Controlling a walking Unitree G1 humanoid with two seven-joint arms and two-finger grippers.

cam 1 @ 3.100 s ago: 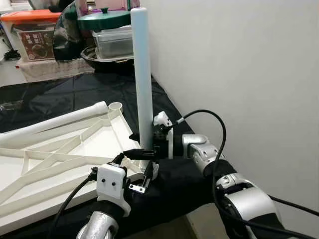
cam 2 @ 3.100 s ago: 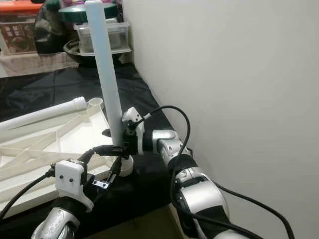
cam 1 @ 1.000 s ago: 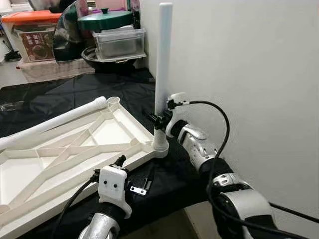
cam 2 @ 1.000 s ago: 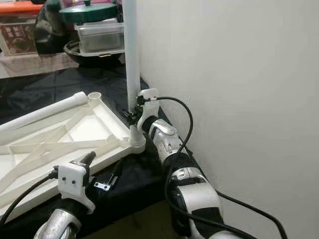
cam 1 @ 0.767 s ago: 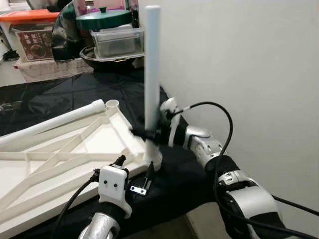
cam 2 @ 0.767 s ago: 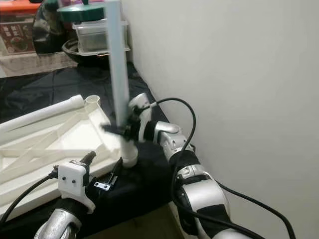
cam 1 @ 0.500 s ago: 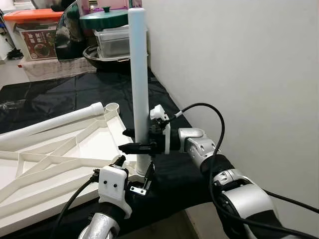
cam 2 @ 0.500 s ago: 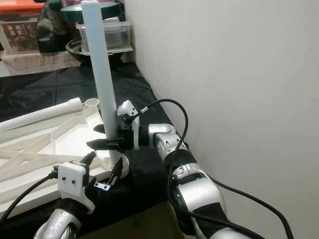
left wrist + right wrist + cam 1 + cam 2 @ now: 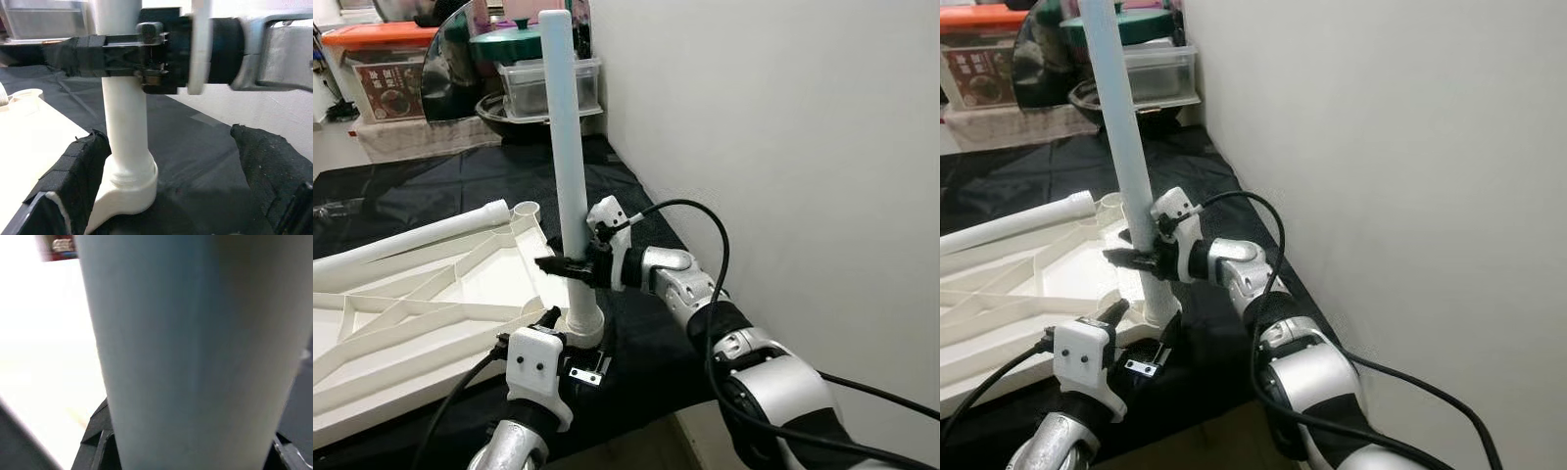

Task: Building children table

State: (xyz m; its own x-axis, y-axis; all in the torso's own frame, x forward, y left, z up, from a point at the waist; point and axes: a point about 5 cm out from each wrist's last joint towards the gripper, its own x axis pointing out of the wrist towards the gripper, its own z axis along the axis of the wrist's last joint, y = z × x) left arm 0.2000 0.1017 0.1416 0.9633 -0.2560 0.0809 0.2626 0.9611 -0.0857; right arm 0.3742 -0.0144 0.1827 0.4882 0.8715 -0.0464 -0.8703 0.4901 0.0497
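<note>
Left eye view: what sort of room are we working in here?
Probably a home storage corner: stacked plastic storage boxes and a green pot lid crowd the back, a black cloth covers the work surface, and a plain white wall stands alongside.

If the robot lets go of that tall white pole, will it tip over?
Probably not at once: the pole stands upright with its foot in the corner socket of the white tabletop. It looks stiff and likely light, a smooth plastic tube. Being tall, it might wobble if the fit is loose. The right gripper grips it low.
</note>
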